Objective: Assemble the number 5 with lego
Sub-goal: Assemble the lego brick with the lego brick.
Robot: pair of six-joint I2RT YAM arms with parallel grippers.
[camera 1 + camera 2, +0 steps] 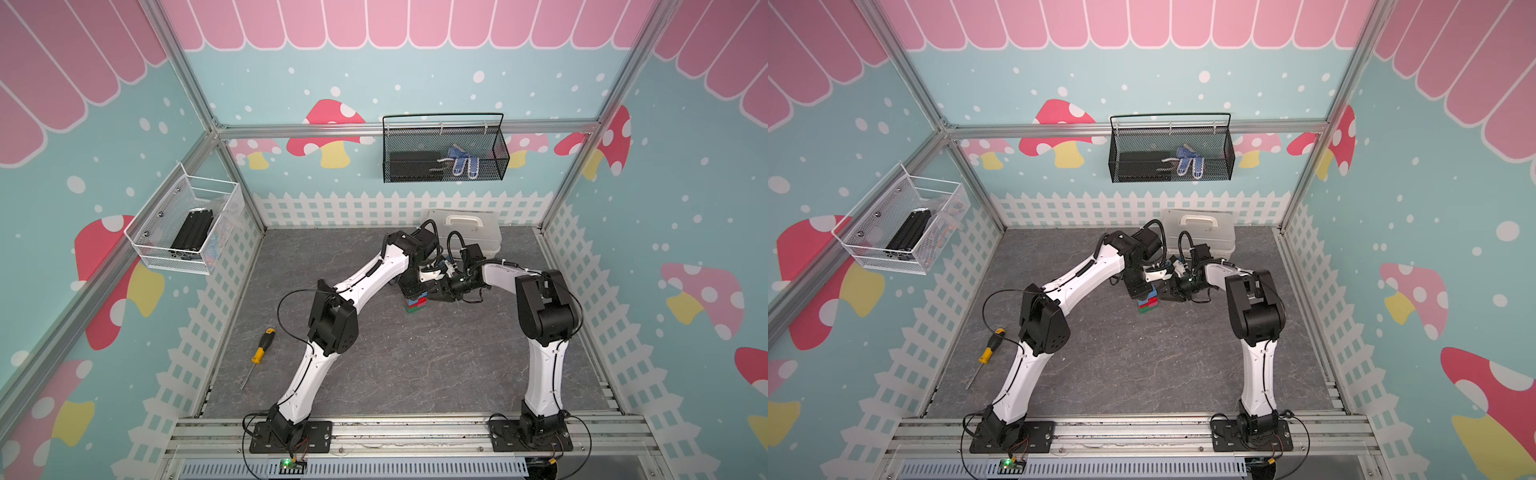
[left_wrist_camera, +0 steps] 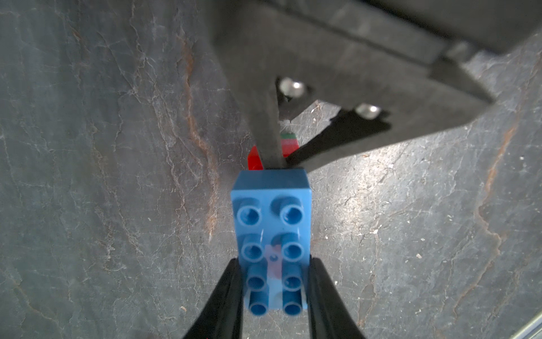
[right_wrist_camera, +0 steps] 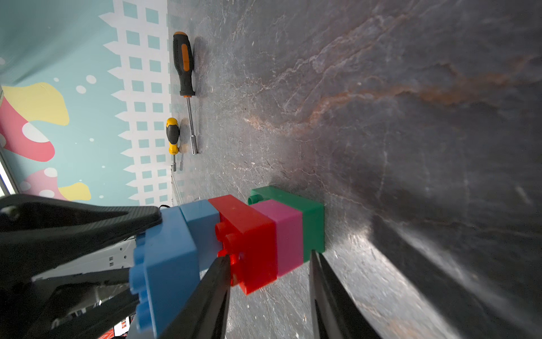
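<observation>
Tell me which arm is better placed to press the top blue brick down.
Left. The left jaws grip the top blue brick from above; the right jaws only bracket the red brick and pink brick from the side, apparently steadying them.

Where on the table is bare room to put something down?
Free: the table in front of the lego stack, up to the front rail. Crowded: at the stack, where left gripper and right gripper meet, and by the white box.

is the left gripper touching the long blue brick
Touching. The left wrist view shows the left gripper clamping both sides of the long blue brick.
</observation>
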